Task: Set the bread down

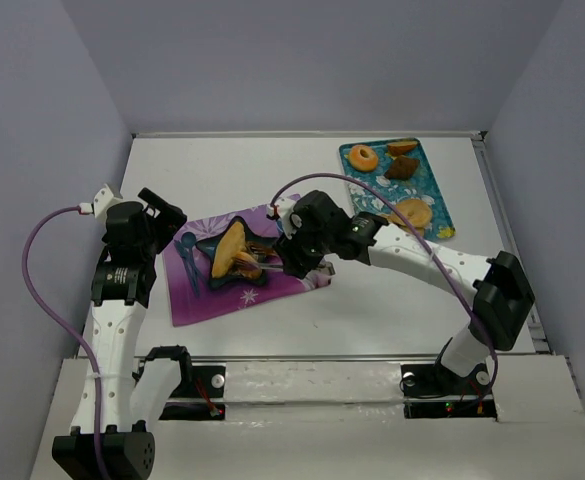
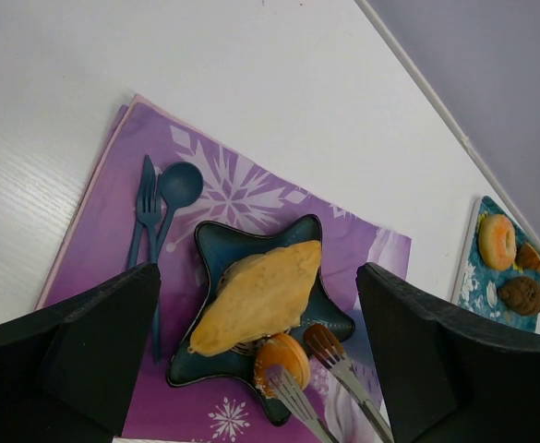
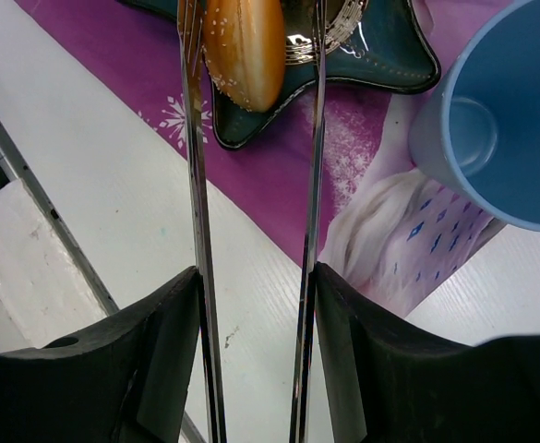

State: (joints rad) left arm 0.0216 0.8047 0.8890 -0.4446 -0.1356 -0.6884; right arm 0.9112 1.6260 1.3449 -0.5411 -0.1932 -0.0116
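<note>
Enclosing the white table and its bread, plain lavender walls.

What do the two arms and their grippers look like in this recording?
Both the left arm and right arm have white links with black joint housings, and a thin purple cable loops along each. The left gripper has broad matte black fingers, as does the right gripper.

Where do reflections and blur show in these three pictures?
Right wrist view: the right gripper shows streaky reflections along its metal tongs; its black fingers are soft. Left wrist view: the left gripper is blurred at its black fingers, the star plate sharp. Top view: even light, faint shadows.
</note>
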